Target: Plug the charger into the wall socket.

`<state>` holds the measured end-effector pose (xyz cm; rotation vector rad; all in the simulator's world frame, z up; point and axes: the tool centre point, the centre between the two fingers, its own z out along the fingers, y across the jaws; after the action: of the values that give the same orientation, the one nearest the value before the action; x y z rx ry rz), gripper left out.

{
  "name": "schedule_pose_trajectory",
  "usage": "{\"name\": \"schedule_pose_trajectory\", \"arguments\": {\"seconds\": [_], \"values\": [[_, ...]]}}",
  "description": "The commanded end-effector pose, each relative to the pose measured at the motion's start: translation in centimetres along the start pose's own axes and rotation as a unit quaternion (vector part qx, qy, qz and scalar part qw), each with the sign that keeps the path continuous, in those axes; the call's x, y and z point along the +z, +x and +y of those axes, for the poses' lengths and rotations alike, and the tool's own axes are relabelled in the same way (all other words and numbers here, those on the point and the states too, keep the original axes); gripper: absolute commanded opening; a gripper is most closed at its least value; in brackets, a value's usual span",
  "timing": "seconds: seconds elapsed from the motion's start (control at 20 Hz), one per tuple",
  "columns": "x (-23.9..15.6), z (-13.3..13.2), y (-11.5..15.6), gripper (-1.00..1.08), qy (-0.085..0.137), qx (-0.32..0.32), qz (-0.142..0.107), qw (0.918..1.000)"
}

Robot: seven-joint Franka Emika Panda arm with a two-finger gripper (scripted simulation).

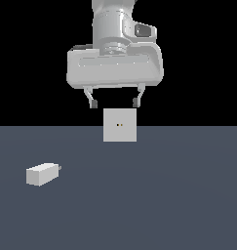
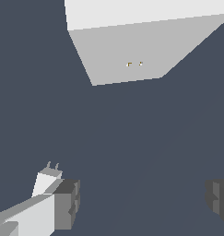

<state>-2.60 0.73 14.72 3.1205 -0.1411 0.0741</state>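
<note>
Sim scene, not a real room. Flat untextured slate-grey tabletop [image 1: 139,205] runs to a straight horizon with pure black behind it. No walls, no furniture, no clutter. Objects are plain shaded primitives: a white box charger [image 1: 41,174] with stub prongs, and a free-standing square wall socket [image 1: 120,125] plate with two tiny holes, mounted on nothing. Panda pincer [image 1: 114,103] rendered in clean uniform grey, hard polygon edges in the wrist view too.

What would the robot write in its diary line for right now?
claw: open, empty, raised | charger: lying on floor, untouched, toward exterior view's left | wall socket: upright, nothing plugged in | step: grasp not begun
</note>
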Motion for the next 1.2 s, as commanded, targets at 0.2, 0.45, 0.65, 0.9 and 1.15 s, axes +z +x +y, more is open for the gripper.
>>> {"name": "schedule_pose_trajectory", "arguments": {"seconds": [0.2, 0.45, 0.65, 0.9, 1.15], "values": [[1.5, -2.6, -1.9, 1.00, -0.001, 0.025, 0.030, 0.9992], [2.7, -4.8, -3.2, 1.00, -0.003, 0.046, 0.055, 0.9975], [3.7, -6.3, -4.0, 1.00, -0.004, 0.060, 0.071, 0.9956], [4.8, -8.0, -4.8, 1.00, -0.006, 0.076, 0.090, 0.9930], [5.9, -9.6, -5.4, 1.00, -0.009, 0.091, 0.108, 0.9899]]}}
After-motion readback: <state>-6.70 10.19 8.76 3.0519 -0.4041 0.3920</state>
